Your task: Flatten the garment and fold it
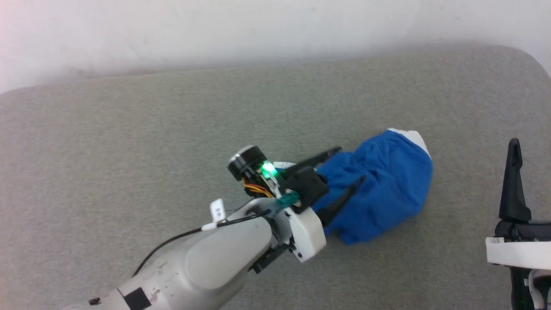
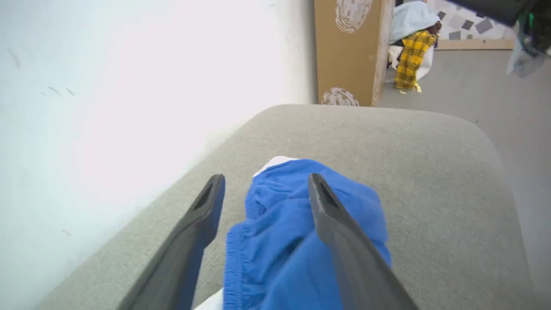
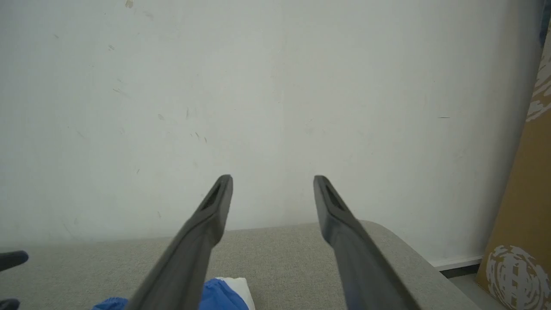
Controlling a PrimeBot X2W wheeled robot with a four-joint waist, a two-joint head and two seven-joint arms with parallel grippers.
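The garment [image 1: 387, 185] is a bunched heap of bright blue fabric with a white patch at its far end, lying on the grey padded surface [image 1: 172, 129]. My left gripper [image 1: 352, 163] is at the heap's near-left edge with its fingers spread open. In the left wrist view the garment [image 2: 275, 224] lies between and under the two dark fingers [image 2: 344, 241], its gathered waistband showing. My right gripper [image 3: 272, 181] stands open and holds nothing, off to the right of the heap, one finger [image 1: 514, 181] pointing up. The garment's tip [image 3: 219, 295] shows below it.
A white wall [image 1: 258, 30] runs along the far edge of the padded surface, whose right end is rounded [image 1: 529, 60]. Beyond it, on the floor, stand a brown cardboard box [image 2: 348, 47] and a pile of clothes with a yellow plaid piece [image 2: 411, 56].
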